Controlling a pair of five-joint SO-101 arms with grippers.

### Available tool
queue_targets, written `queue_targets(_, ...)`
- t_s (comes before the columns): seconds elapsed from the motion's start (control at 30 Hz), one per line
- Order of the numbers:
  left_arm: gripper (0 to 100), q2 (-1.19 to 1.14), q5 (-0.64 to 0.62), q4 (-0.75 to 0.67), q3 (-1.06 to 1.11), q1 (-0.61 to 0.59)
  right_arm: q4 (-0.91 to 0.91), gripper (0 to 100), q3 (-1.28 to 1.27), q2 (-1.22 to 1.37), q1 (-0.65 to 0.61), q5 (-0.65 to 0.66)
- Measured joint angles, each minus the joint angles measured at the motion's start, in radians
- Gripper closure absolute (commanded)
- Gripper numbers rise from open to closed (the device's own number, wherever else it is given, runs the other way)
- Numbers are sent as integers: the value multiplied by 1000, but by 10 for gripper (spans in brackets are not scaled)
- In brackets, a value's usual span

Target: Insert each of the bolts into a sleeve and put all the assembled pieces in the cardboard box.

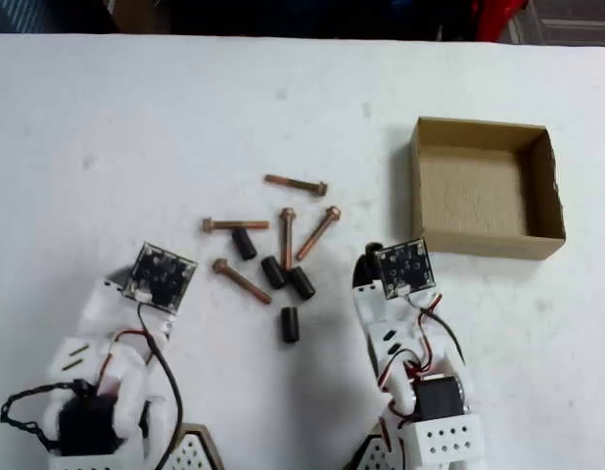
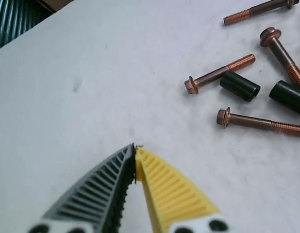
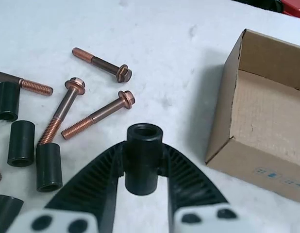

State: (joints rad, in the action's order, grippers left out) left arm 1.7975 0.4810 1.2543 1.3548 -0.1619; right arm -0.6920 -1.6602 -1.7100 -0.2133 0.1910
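Black sleeve (image 3: 142, 165) between the right jaws

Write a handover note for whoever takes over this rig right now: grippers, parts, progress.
The left gripper is shut and empty, over bare table beside the bolts.
The right gripper is shut on one held sleeve, not far from the cardboard box.
Five bolts and four loose sleeves lie scattered on the table between the arms.
Done: nothing assembled yet; the box is empty.
Left: fit all five bolts into sleeves, then put every piece in the box.
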Motion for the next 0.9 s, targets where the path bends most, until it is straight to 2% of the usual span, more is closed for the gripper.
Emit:
queue_targets(0.13,980,-187,11,3,-127,-2,6,981,-8,0,0,0)
queue_targets(0.27,977,-485,11,3,-321,9,6,981,-17,0,0,0)
queue_targets(0.5,976,-997,11,3,-592,118,6,982,-21,0,0,0)
queue_targets(0.67,976,-1246,11,3,-735,192,37,982,-21,0,8,0)
queue_targets(0.9,976,-1493,11,3,-907,275,84,982,-21,0,103,-38)
